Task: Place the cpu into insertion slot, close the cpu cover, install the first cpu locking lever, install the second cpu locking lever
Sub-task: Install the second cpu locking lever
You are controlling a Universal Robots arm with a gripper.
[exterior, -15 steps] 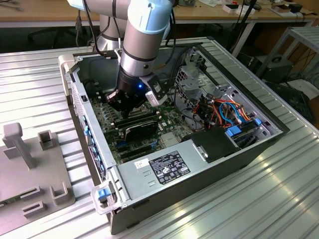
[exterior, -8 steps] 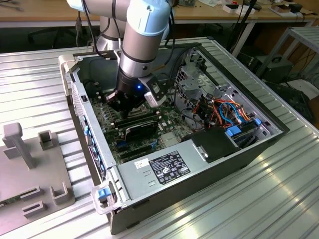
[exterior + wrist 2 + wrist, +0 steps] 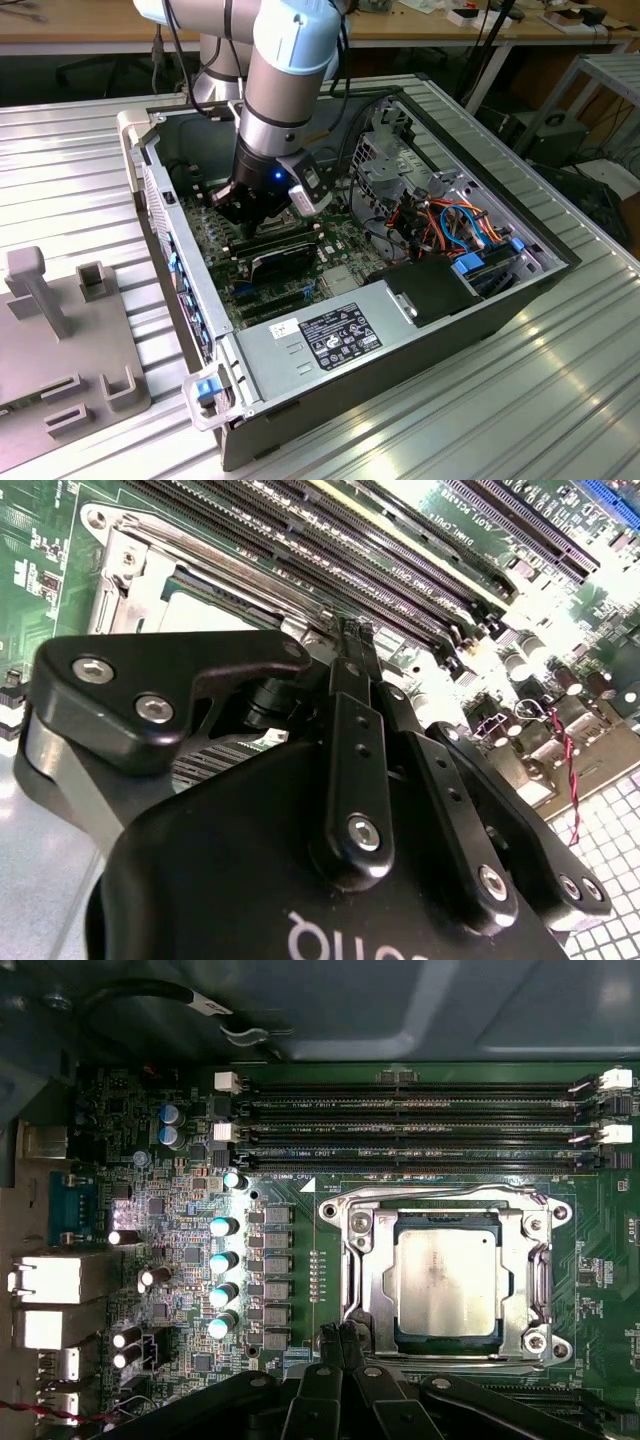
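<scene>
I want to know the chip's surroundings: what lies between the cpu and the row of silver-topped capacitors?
In the first wrist view, the cpu cover's metal side frame and a column of small dark square components lie between the cpu and the capacitors.

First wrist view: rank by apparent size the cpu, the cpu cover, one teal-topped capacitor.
1. cpu cover, the metal frame closed around the chip.
2. cpu, seated inside the cover's window.
3. teal-topped capacitor, far smaller.
All sit at board level, so the order holds.

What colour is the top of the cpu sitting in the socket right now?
Dull silver-grey, with a slightly smudged sheen; the cpu shows best in the first wrist view.
</scene>
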